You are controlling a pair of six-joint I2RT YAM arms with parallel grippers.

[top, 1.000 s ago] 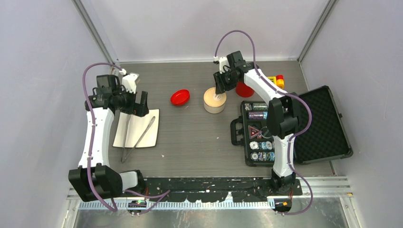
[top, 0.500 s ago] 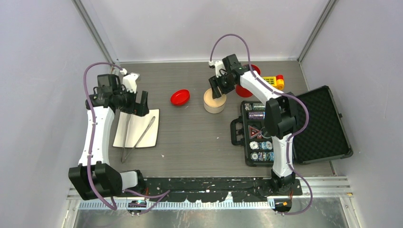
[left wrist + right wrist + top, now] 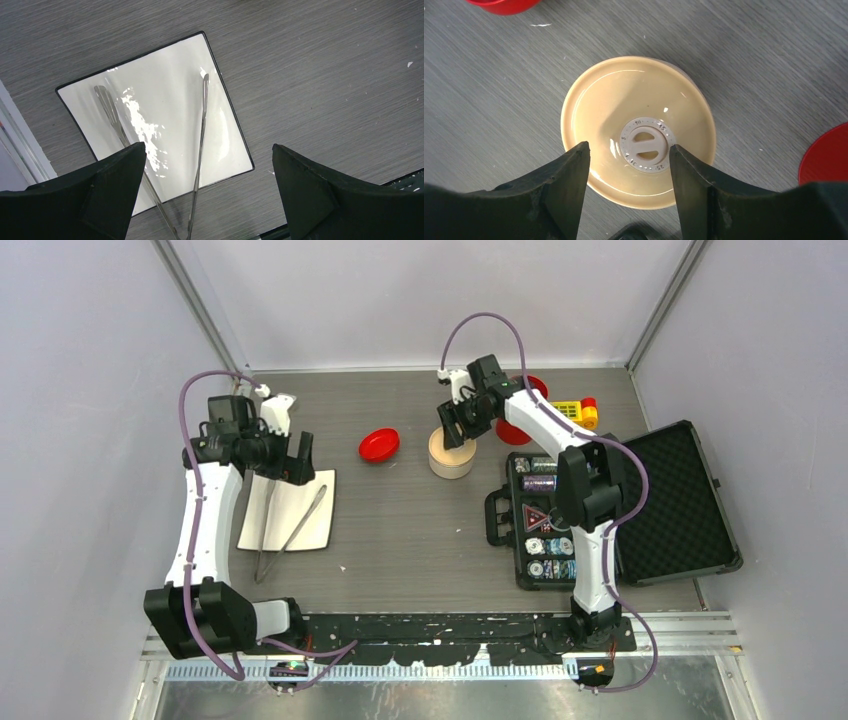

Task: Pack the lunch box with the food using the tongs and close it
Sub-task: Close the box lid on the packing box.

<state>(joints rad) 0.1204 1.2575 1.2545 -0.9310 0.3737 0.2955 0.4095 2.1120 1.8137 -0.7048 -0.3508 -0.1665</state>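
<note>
The lunch box (image 3: 452,466) stands mid-table with its tan lid (image 3: 639,95) on it, a white dial in the lid's middle. My right gripper (image 3: 628,146) hovers open just over the lid, with its fingers either side of the dial and nothing between them; the top view shows this gripper (image 3: 456,426) at the box's far rim. The silver tongs (image 3: 202,125) lie on a white square plate (image 3: 165,75), their joined end off its near edge. My left gripper (image 3: 208,147) hangs wide open above them, seen from above (image 3: 292,458) at the plate's far end. The food is out of view.
A red bowl (image 3: 379,445) sits left of the lunch box. Another red dish (image 3: 826,155) lies right of it, behind my right arm. A yellow and red toy (image 3: 577,412) is at the back right. The open black case of poker chips (image 3: 540,520) fills the right side.
My right gripper has come down slightly over the lid, and its jaws stand wider apart. The left arm has hardly moved.
</note>
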